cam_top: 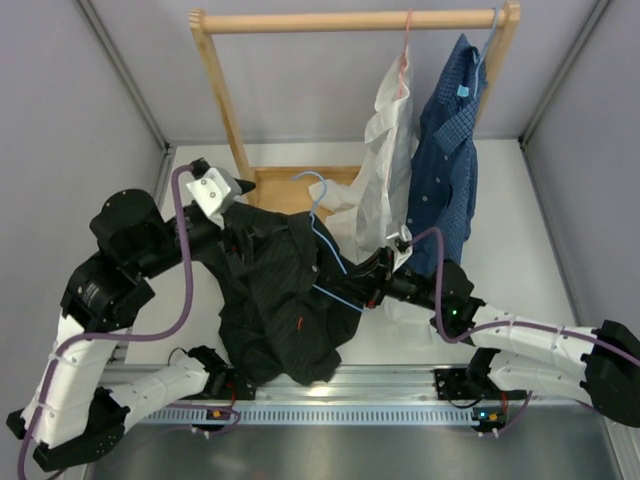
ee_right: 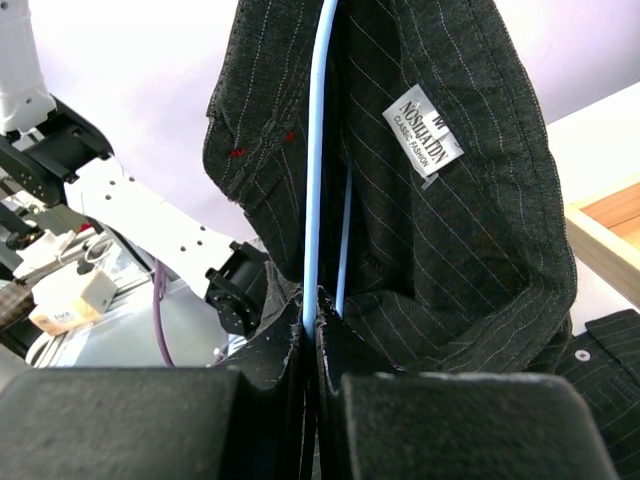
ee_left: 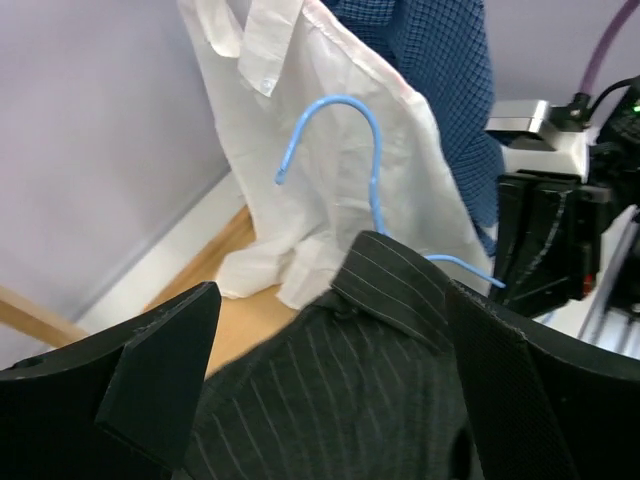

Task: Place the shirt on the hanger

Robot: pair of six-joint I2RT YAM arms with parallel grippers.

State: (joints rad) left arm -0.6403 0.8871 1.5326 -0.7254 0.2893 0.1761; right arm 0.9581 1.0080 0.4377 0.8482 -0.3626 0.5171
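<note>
Two grippers are seen at the black shirt (cam_top: pixel 275 300), which is draped over the light-blue hanger (ee_right: pixel 318 150) between the arms, over the front of the table (cam_top: pixel 520 200). The right gripper (ee_right: pixel 312 312) is clamped together on the hanger's wire, just below the neck label (ee_right: pixel 423 130). The left gripper (ee_left: pixel 335 310) is spread wide, its fingers standing apart on either side of the collar (ee_left: pixel 400 290). The hook (ee_left: pixel 340 105) is seen rising above the collar.
</note>
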